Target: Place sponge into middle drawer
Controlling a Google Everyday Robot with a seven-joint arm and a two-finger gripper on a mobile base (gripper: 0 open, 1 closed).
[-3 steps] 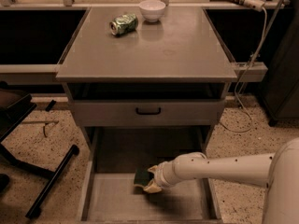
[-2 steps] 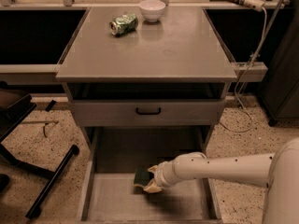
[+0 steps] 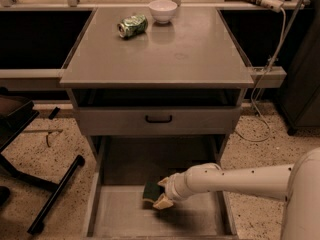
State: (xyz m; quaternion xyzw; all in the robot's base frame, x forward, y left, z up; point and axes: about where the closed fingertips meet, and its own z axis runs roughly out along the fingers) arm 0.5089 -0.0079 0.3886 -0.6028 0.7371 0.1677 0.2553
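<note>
The sponge (image 3: 150, 191), dark green on top, sits low over the floor of the open middle drawer (image 3: 200, 219), a wide grey box pulled out at the bottom of the cabinet. My gripper (image 3: 162, 192) reaches in from the right on a white arm and is opening at the sponge's right end, one finger above and one below. I cannot tell whether the sponge touches the drawer floor.
A grey drawer front with a black handle (image 3: 158, 119) is above the open drawer. On the cabinet top (image 3: 200, 59) lie a crushed green can (image 3: 132, 26) and a white bowl (image 3: 163, 10). A black chair base (image 3: 55, 189) stands at the left. Cables hang at the right.
</note>
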